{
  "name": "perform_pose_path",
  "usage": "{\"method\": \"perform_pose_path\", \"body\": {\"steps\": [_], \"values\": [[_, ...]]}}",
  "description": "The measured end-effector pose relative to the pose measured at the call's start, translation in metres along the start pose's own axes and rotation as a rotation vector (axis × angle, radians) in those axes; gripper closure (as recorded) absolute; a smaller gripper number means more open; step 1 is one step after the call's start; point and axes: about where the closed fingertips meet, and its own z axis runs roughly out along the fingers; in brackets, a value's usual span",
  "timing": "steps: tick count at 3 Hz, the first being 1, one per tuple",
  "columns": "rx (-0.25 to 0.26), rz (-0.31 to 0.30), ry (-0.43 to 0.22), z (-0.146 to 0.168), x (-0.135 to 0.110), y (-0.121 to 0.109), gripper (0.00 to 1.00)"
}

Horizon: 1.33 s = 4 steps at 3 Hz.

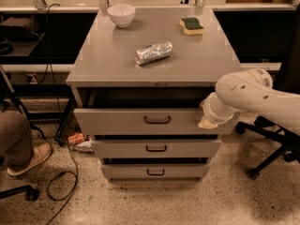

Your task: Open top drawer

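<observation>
The top drawer [117,121] is the widest of three grey drawers in a grey cabinet. It stands pulled out a little, with a dark gap above its front. Its small dark bar handle [157,120] sits at centre. My gripper [207,122] is at the drawer front's right end, to the right of the handle, on the end of my white arm [248,95]. The gripper touches or nearly touches the drawer's right edge. It holds nothing that I can see.
On the cabinet top [103,64] lie a white bowl [121,14], a silver can and a green-yellow sponge [192,26]. Two narrower drawers [155,148] sit below. A person's leg and shoe [21,146] and cables are left; a chair base [272,156] is right.
</observation>
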Motion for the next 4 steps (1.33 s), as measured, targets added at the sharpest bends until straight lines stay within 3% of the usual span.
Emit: {"method": "perform_pose_path", "body": {"steps": [1, 3, 4], "values": [[0.004, 0.043, 0.001, -0.028, 0.004, 0.032, 0.95], [0.004, 0.043, 0.001, -0.033, 0.003, 0.03, 1.0], [-0.011, 0.047, 0.029, -0.053, 0.011, 0.064, 1.0]]}}
